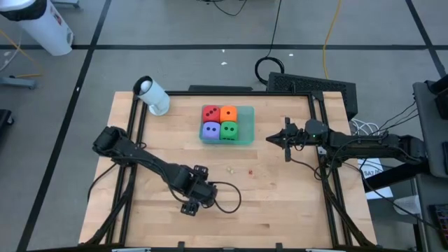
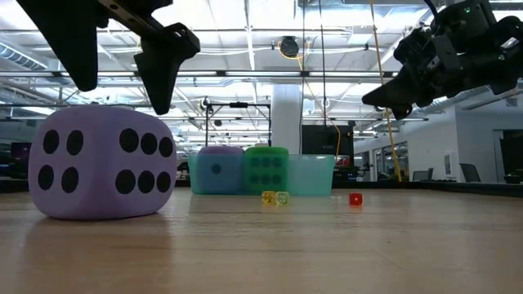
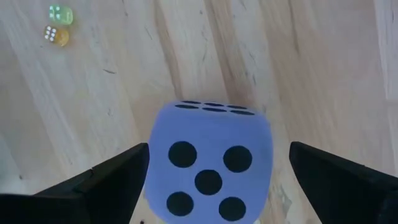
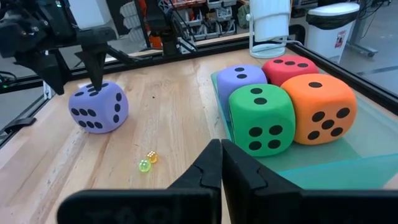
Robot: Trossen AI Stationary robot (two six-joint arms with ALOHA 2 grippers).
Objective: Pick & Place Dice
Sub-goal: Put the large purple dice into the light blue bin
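The left gripper (image 2: 114, 82) hangs wide-jawed above the purple die (image 2: 102, 163). Drop squarely over it before squeezing. The right gripper (image 1: 269, 141) is pinched shut, empty.

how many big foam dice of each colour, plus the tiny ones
purple dice: 2, one on the table under the left claw, one in the tray
red die: 1
orange die: 1
green die: 1
tiny dice: 3, yellow, green, red
total: 8

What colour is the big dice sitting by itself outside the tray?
Purple dice, clearest in the right wrist view.
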